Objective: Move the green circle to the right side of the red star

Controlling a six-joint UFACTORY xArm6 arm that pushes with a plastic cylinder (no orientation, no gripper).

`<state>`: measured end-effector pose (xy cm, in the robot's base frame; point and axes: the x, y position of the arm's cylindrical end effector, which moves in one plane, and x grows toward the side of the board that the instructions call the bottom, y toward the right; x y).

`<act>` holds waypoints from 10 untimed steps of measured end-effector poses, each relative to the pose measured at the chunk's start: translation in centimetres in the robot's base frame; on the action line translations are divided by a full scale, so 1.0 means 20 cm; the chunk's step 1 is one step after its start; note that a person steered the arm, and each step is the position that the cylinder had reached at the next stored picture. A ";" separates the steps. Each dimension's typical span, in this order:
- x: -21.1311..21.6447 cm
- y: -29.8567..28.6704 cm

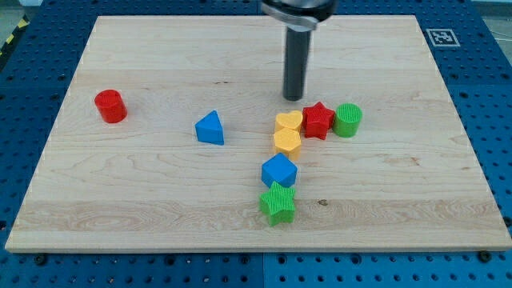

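Green circle already just right of the red star, seemingly touching though hard to tell, my tip still moving just behind the yellow heart; no claw to open or close, only a rod.

Surface: pale wooden board, light grain running along its length, a few small dark knots, edges straight, near edge showing a thin side face. Base: blue perforated panel beneath the board, regular rows of small round holes, visible on all four sides of the view. Marker: white square tag with a black pattern, just off the board's corner at the view's top right. Strip: yellow-and-black striped edging at the view's top left corner. Light: even, soft, short shadows falling on the wood. Walls, floor, windows: outside the view.
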<state>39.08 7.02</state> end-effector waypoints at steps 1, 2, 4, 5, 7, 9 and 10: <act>0.04 0.19; 0.23 0.35; 0.35 0.48; 0.40 0.53; 0.87 0.62; 0.89 0.50; 0.89 0.41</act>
<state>56.84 15.25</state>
